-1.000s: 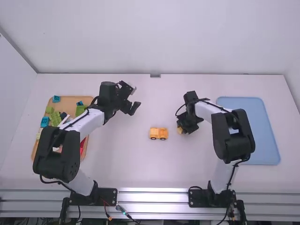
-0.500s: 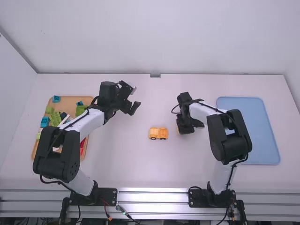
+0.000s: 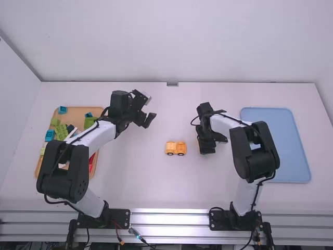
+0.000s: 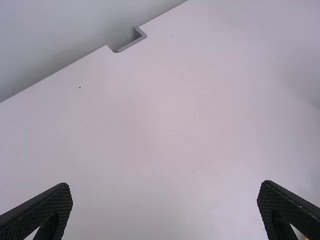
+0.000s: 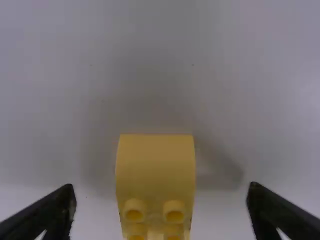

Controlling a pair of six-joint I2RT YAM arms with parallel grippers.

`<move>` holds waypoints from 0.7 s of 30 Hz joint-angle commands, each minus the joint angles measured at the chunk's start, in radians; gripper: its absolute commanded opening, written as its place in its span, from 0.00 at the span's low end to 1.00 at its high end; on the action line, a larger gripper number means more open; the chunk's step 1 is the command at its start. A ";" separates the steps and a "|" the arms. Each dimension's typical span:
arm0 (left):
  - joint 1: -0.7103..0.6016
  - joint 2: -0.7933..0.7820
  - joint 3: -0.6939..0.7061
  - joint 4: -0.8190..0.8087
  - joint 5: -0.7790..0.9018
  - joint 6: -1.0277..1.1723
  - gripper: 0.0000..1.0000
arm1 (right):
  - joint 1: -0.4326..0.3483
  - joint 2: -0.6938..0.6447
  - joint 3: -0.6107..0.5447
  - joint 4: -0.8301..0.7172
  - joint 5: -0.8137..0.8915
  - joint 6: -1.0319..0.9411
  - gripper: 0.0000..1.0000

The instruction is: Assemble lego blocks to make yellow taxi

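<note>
Right wrist view: open fingers of the right gripper point(image 5: 161, 189) flanked the yellow block point(image 5: 156, 162), right of the wheeled base point(image 3: 176, 148). The block was released (resting on the table); the left gripper point(image 4: 165, 185) also gaped.

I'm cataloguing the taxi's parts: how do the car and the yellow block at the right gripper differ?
The car has wheels; the block has a smooth, curved end and studs. The car stands clear of the right gripper, whereas the block shows between its open fingers. Both look yellowish.
</note>
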 commanded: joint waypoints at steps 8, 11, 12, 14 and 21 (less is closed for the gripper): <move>0.005 -0.017 -0.005 0.000 -0.004 0.001 0.99 | -0.029 0.011 0.023 -0.014 -0.051 -0.079 0.99; 0.002 -0.017 -0.005 0.000 -0.004 0.001 0.99 | -0.050 0.011 0.059 -0.038 -0.116 -0.125 0.99; -0.001 -0.017 -0.005 0.000 -0.004 0.001 0.99 | -0.060 0.011 0.080 -0.061 -0.129 -0.145 0.98; 0.002 -0.017 -0.005 0.000 -0.003 0.000 0.99 | -0.073 0.011 0.112 -0.099 -0.145 -0.178 0.99; 0.000 -0.017 -0.005 0.000 -0.004 0.001 0.99 | -0.118 0.011 0.283 -0.288 -0.253 -0.504 0.99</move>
